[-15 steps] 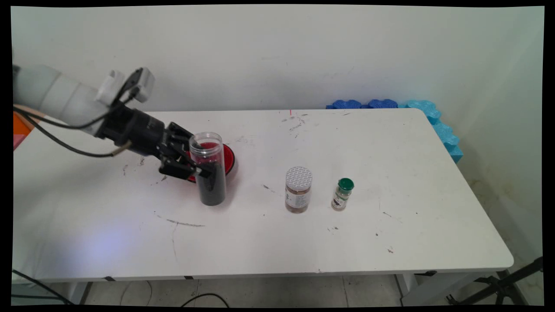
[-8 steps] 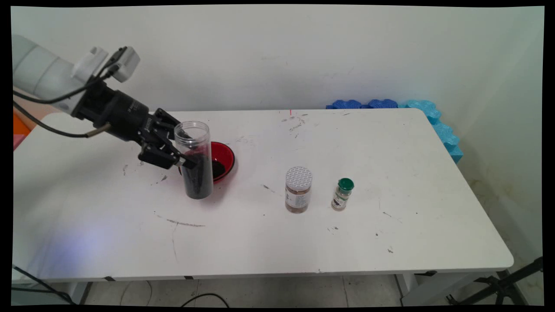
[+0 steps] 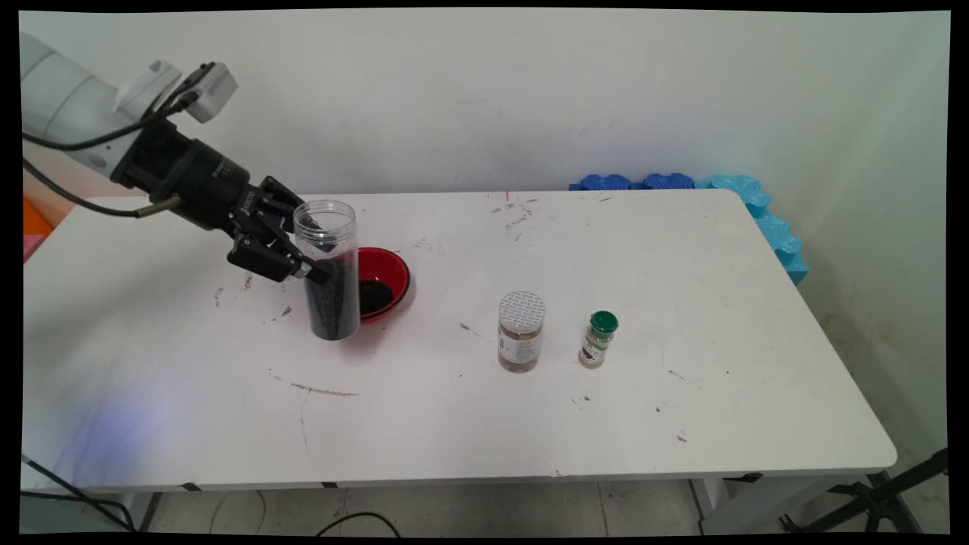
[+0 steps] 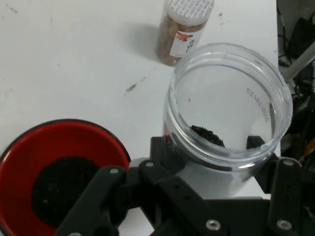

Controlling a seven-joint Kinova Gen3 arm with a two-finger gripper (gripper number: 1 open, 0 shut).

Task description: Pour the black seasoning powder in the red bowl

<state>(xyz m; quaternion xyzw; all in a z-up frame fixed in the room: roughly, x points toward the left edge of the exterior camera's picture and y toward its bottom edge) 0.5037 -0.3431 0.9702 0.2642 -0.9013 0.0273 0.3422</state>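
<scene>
My gripper (image 3: 314, 257) is shut on a tall clear plastic jar (image 3: 329, 269) partly filled with dark grains, held upright just left of a red bowl (image 3: 394, 269). The hand view looks into the jar's open mouth (image 4: 229, 101), where dark grains lie at the bottom. The red bowl (image 4: 29, 147) sits at the lower left of that view with a dark heap of grains in it. The jar's base hangs close to the table (image 3: 454, 409); I cannot tell whether it touches.
A brown spice jar (image 3: 521, 331) with a white lid stands right of the bowl, seen too as the brown spice jar (image 4: 183, 29) in the hand view. A small green-capped bottle (image 3: 598, 339) stands beside it. Blue foam pieces (image 3: 727, 197) line the table's far right corner.
The arm has lifted and carried the jar up and to the left, uncovering most of the red bowl behind it.
</scene>
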